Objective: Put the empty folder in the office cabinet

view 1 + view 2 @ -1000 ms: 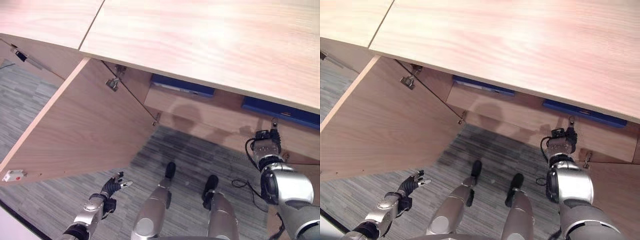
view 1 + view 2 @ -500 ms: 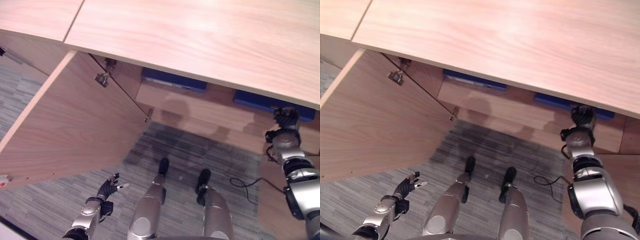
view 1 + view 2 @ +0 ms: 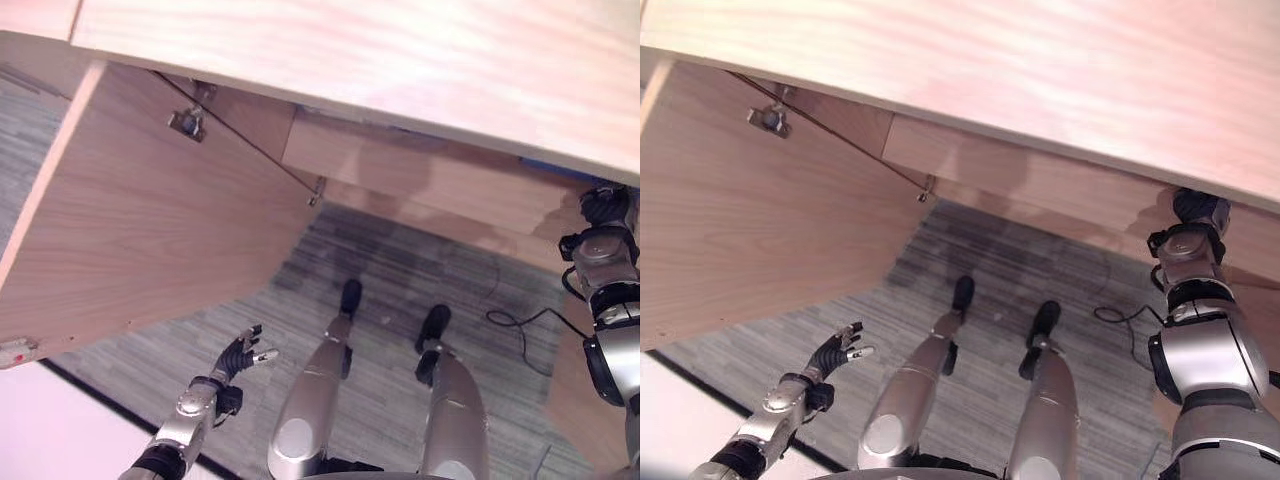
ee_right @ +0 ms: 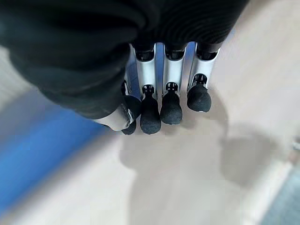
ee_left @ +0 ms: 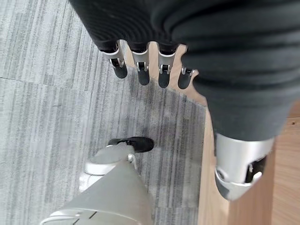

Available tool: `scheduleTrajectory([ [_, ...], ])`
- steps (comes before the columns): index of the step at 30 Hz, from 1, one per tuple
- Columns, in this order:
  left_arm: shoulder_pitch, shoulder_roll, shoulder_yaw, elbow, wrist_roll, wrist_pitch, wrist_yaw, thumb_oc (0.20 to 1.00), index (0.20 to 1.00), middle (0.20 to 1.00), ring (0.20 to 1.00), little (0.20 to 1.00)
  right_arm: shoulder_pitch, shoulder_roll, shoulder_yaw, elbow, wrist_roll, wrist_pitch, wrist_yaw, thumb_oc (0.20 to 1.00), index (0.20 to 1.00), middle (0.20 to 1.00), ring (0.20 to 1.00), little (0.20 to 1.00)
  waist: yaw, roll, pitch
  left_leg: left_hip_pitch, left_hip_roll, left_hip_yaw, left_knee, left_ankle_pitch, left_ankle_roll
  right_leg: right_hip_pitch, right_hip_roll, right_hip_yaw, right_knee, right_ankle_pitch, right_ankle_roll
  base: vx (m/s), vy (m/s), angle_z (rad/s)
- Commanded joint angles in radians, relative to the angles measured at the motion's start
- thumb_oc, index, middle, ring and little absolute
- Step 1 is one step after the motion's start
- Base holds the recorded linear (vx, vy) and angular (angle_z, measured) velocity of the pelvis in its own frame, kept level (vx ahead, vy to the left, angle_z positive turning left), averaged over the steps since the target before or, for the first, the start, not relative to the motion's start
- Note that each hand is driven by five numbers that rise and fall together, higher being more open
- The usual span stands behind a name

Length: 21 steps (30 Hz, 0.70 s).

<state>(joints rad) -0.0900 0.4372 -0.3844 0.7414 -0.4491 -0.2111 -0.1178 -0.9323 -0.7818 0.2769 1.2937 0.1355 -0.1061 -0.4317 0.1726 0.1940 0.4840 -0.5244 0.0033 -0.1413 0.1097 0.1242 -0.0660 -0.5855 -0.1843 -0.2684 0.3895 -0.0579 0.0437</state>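
Right hand (image 3: 1196, 225) is up at about 2 o'clock in the eye views, right under the cabinet top (image 3: 400, 50), at the front edge of the inner shelf (image 3: 420, 185). In its wrist view the fingers (image 4: 169, 101) are nearly shut, nothing between them and the thumb: holding nothing. Past the fingertips lies pale shelf wood, with a blurred blue shape, the folder (image 4: 42, 145), near the hand but not touching it, lying on that shelf. So the folder looks already inside the office cabinet. My read: placing is done or almost done, and the step in hand is the pull-back.

Left hand (image 3: 243, 352) is low at 7 o'clock over the grey carpet (image 3: 400, 290), fingers spread, free of any load, idle.

The next move probably calls for drawing the right arm straight out from under the top, then swinging the door shut. The open cabinet door (image 3: 150, 220) stands wide at 9 to 10 o'clock, its hinge (image 3: 186, 122) at 11. The low top edge over the right wrist is the main snag risk. The door stands near the left hand, so closing likely falls to it.
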Motion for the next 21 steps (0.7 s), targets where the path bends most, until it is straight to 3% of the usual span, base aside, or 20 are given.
scheduleTrajectory([
  [1, 0.025, 0.031, -0.008, 0.0, -0.028, -0.023, 0.024, 1.0, 1.0, 1.0, 1.0, 1.0, 0.026, -0.024, 0.037, 0.01, 0.012, -0.001, 0.008, 0.2, 0.2, 0.2, 0.2, 0.2, 0.007, -0.007, -0.046, -0.051, 0.031, 0.008, 0.031, -0.055, -0.039, 0.055, -0.038, 0.073, 0.02, -0.085, 0.112, -0.02, -0.032, 0.03],
  [8, 0.014, 0.057, -0.02, -0.065, -0.056, -0.03, 0.033, 1.0, 1.0, 1.0, 1.0, 1.0, -0.041, -0.049, 0.056, 0.042, 0.045, 0.002, 0.006, 0.2, 0.2, 0.2, 0.2, 0.2, 0.01, 0.029, -0.005, -0.117, 0.023, 0.018, 0.051, -0.055, -0.039, -0.03, -0.046, 0.08, 0.059, -0.091, 0.111, 0.0, -0.004, 0.03],
  [14, 0.013, 0.076, -0.024, -0.088, -0.054, -0.029, 0.026, 1.0, 1.0, 1.0, 1.0, 1.0, -0.121, -0.122, 0.097, 0.05, 0.049, 0.0, 0.015, 0.2, 0.2, 0.2, 0.2, 0.2, 0.01, 0.035, 0.003, -0.155, 0.02, 0.022, 0.058, -0.054, -0.04, -0.071, -0.047, 0.086, 0.077, -0.095, 0.109, 0.01, -0.013, 0.02],
  [16, 0.019, 0.095, -0.037, -0.104, -0.052, -0.03, 0.014, 1.0, 1.0, 1.0, 1.0, 1.0, -0.195, -0.18, 0.142, 0.058, 0.044, 0.002, 0.019, 0.2, 0.2, 0.2, 0.2, 0.2, 0.01, 0.03, -0.007, -0.149, 0.017, 0.018, 0.057, -0.086, -0.045, -0.078, -0.054, 0.096, 0.091, -0.13, 0.117, 0.08, -0.037, 0.03],
  [17, 0.022, 0.102, -0.04, -0.114, -0.05, -0.03, 0.008, 1.0, 1.0, 1.0, 1.0, 1.0, -0.234, -0.2, 0.166, 0.062, 0.044, 0.002, 0.023, 0.2, 0.2, 0.2, 0.2, 0.2, 0.014, 0.037, -0.001, -0.164, 0.018, 0.022, 0.056, -0.054, -0.041, -0.091, -0.052, 0.09, 0.081, -0.093, 0.111, 0.14, -0.036, 0.04],
  [18, 0.033, 0.119, -0.044, -0.136, -0.058, -0.027, -0.003, 1.0, 1.0, 1.0, 1.0, 1.0, -0.311, -0.232, 0.212, 0.058, 0.049, 0.001, 0.025, 0.2, 0.2, 0.2, 0.2, 0.2, 0.013, 0.028, -0.012, -0.153, 0.015, 0.023, 0.051, -0.085, -0.046, -0.09, -0.055, 0.104, 0.09, -0.128, 0.118, 0.06, 0.002, 0.04],
  [21, 0.038, 0.147, -0.056, -0.158, -0.064, -0.022, -0.018, 1.0, 1.0, 1.0, 1.0, 1.0, -0.491, -0.28, 0.337, 0.047, 0.062, 0.001, 0.03, 0.2, 0.2, 0.2, 0.2, 0.2, 0.016, 0.018, -0.024, -0.152, 0.016, 0.025, 0.032, -0.082, -0.047, -0.098, -0.054, 0.11, 0.079, -0.12, 0.118, 0.09, -0.012, -0.07],
])
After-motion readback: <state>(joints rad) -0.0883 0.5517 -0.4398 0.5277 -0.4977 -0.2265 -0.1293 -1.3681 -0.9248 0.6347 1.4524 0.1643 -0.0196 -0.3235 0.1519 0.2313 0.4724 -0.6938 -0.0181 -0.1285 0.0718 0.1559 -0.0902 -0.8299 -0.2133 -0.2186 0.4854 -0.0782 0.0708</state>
